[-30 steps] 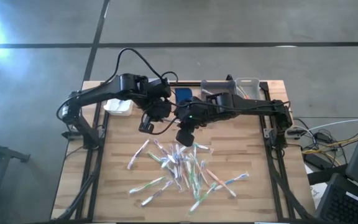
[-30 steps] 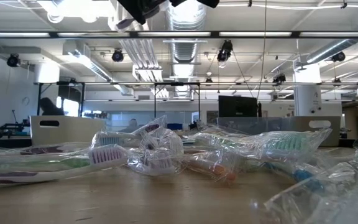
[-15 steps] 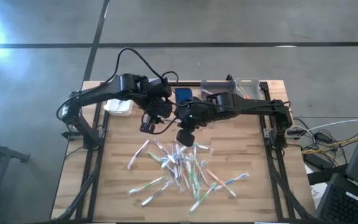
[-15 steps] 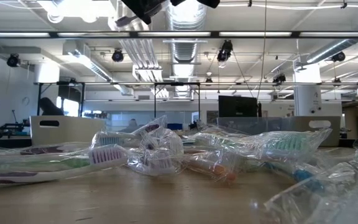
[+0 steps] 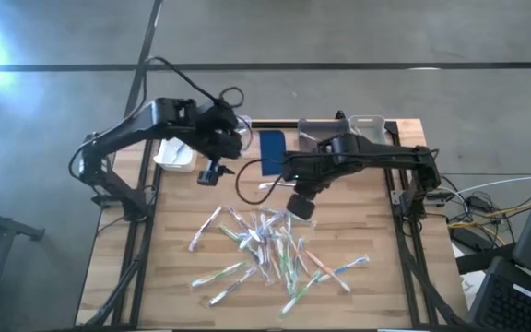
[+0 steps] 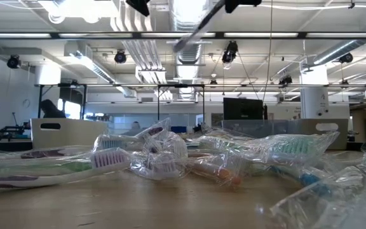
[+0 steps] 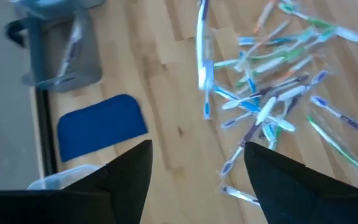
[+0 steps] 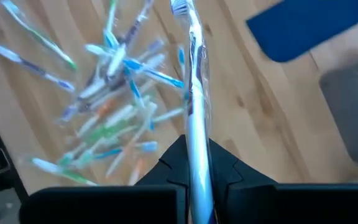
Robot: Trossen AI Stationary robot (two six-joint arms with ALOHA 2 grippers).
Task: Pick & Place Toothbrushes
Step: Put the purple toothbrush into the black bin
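Right hand (image 5: 300,205): fingers clamped together on one wrapped toothbrush (image 8: 194,118), raised above the table (image 5: 173,277). The brush runs forward out of the fingers, bristle head at the far end.

Left hand (image 5: 211,172): fingers (image 7: 129,171) spread apart, holding nothing, up off the table and well to the left of the right hand.

Wooden table below both hands. Blue pad (image 5: 272,151) lies flat just behind the right hand, between the two hands. Grey bin (image 5: 317,131) and clear bin (image 5: 367,127) behind the right hand, along the back edge. White container (image 5: 175,157) just beside the left hand.

Loose toothbrushes (image 5: 265,244): scattered heap in clear wrappers, just in front of and below the right hand, overlapping one another.
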